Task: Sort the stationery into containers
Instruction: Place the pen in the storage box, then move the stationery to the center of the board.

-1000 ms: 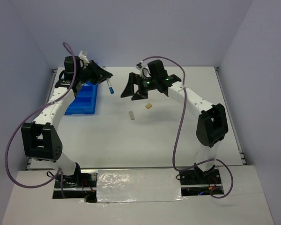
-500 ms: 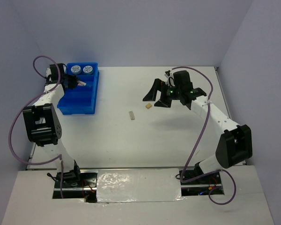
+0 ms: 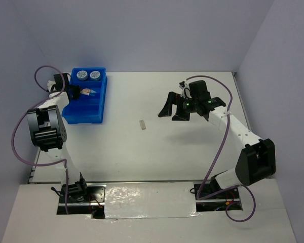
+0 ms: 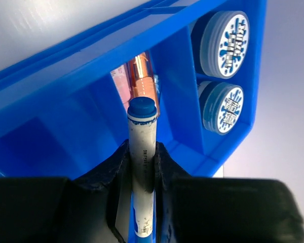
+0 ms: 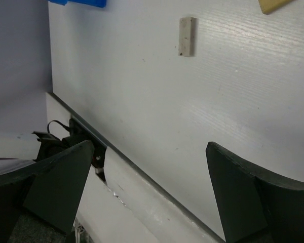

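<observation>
The bright blue tray (image 3: 89, 114) stands at the far left. Two blue-white lidded jars (image 3: 88, 75) sit in its far compartment, also in the left wrist view (image 4: 227, 38). My left gripper (image 3: 79, 91) reaches in from the tray's left side, shut on the white pen with blue cap (image 4: 142, 136), its cap over a compartment holding an orange stick (image 4: 142, 76) and a pink stick (image 4: 120, 83). My right gripper (image 3: 173, 109) is open and empty above the table. A grey eraser (image 3: 142, 124) lies mid-table, also in the right wrist view (image 5: 187, 35). A beige eraser (image 5: 273, 4) shows at that view's top edge.
The tray's walls and ridges (image 4: 91, 55) rise close around the pen tip. The table's near edge with cables (image 5: 66, 142) shows in the right wrist view. Purple cables loop off both arms.
My left gripper has carried the pen from right of the tray to its left side, the pen now pointing into the tray. My right gripper shifted right, then settled over the beige eraser.
</observation>
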